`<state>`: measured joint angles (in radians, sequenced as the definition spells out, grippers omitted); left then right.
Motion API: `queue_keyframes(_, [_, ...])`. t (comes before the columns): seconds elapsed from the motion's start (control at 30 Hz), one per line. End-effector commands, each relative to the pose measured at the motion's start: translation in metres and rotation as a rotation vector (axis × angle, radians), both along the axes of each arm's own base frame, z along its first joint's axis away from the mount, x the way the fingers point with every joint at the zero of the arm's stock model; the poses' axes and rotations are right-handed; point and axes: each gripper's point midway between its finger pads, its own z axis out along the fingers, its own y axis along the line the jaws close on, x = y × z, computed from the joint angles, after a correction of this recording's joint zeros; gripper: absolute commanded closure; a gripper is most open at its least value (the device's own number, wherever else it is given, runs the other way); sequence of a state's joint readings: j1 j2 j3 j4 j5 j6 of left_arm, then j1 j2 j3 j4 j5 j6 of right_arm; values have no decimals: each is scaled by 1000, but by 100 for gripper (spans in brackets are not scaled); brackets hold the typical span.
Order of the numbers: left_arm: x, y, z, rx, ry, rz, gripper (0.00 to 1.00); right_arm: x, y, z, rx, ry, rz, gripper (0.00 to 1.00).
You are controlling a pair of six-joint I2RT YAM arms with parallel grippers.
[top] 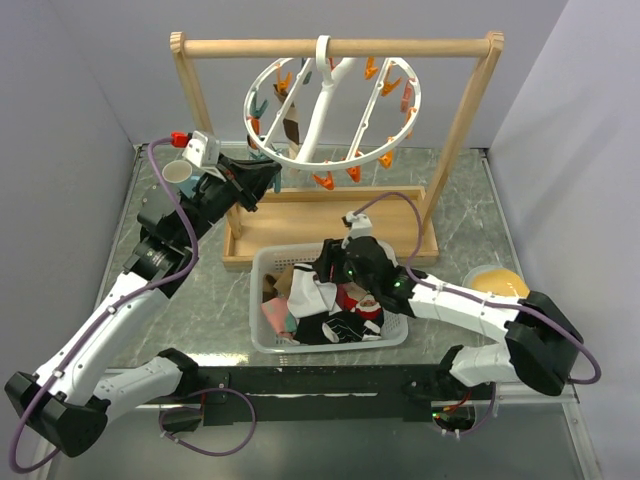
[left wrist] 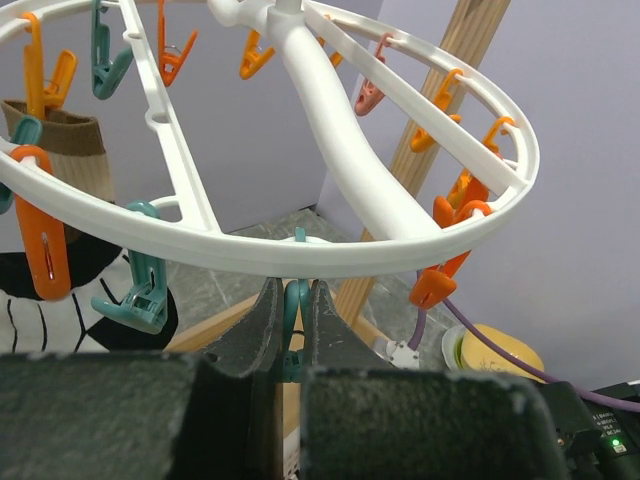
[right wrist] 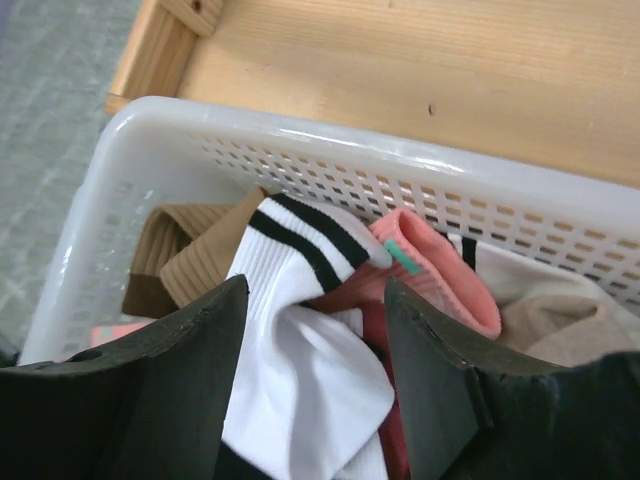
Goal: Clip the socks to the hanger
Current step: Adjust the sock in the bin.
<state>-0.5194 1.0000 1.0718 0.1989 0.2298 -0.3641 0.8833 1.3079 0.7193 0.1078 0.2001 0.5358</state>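
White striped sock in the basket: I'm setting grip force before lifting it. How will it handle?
The white striped sock is probably floppy, since it lies creased and folded among others. It is likely light, being thin knit. It may drag along the pink sock lying against it, so lift slowly.

Socks (top: 330,312) in basket (top: 258,300), before wooden frame (top: 330,222); hanger (top: 320,120) on its crossbar (top: 230,47).

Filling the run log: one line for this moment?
left claw: shut on teal peg | right claw: open over white sock in basket
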Motion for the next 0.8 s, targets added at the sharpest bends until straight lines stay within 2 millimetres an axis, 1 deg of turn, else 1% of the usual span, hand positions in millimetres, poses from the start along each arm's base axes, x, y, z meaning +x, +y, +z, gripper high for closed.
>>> queue_keyframes(0.0, [-3,-6,-14,24,50,-45,99,-9,9,12,168,53,19,37])
queue_keyframes(0.03, [-3,-5,-12,23,45,-41,99,-11,9,10,169,76,13,37])
queue_keyframes(0.13, [-4,-4,-10,25,39,-40,99,-24,10,1,217,161,18,39])
queue_keyframes(0.17, [-4,-2,-10,29,37,-36,99,-28,12,4,254,179,24,39])
queue_keyframes(0.23, [-4,-3,-10,28,34,-37,99,-28,14,6,283,197,13,39])
queue_keyframes(0.3, [-6,-2,-8,24,28,-39,99,-26,14,2,273,221,-1,40])
queue_keyframes(0.33, [-6,-3,-10,21,33,-42,99,-21,15,7,287,228,-18,40])
queue_keyframes(0.43, [-6,-1,-7,16,27,-39,99,-15,15,1,288,257,-53,40])
queue_keyframes(0.57, [-9,0,-7,20,26,-40,99,2,10,-6,320,277,-111,41])
queue_keyframes(0.63, [-10,0,-7,15,26,-41,99,6,10,-13,316,296,-129,42])
queue_keyframes(0.77, [-12,1,-9,16,25,-44,99,13,14,-9,342,285,-135,45])
